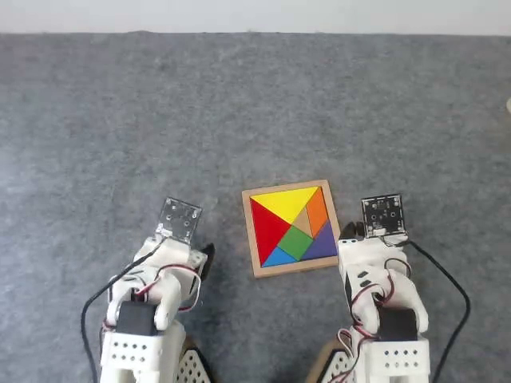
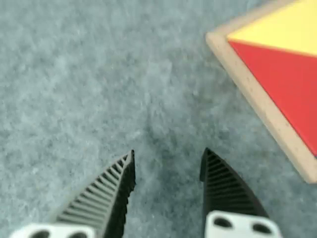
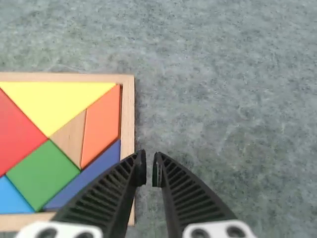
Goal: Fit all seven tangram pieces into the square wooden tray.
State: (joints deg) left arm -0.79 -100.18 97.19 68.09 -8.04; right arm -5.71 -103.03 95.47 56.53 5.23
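White plastic housings mark the two arms nearest the viewer: the left arm (image 1: 148, 315) and the right arm (image 1: 383, 307) stand side by side at the table's near edge.

Just beyond them, the left gripper (image 2: 169, 151) hangs over bare grey carpet (image 1: 239, 104). Its ribbed fingers (image 2: 116, 183) are spread moderately apart with nothing between them, and it lies near the left corner of the square wooden tray (image 3: 128, 106) without touching it.

The right gripper (image 3: 148, 162) sits just beside the tray's right rim, close to its near corner. Its fingertips are drawn almost together, leaving a thin slit, and they hold nothing.

The tray lies flat on the carpet between the two grippers, turned slightly off square to the table edge. Its contents, from the near side outward, are:

- a light-blue triangle (image 1: 278, 257)
- a green square (image 1: 296, 242)
- an indigo triangle (image 1: 323, 243) along the right rim
- a red triangle (image 1: 267, 223) along the left rim
- an orange parallelogram (image 1: 317, 211) at the far right
- a large yellow triangle (image 1: 287, 203) along the far rim

Between the yellow, orange and green pieces sits a small tan triangle (image 3: 69, 136). Whether it is an unpainted piece or bare tray floor cannot be told. The coloured pieces lie flush against one another.

Farther off, the carpet runs on to a pale wall (image 1: 255, 14).
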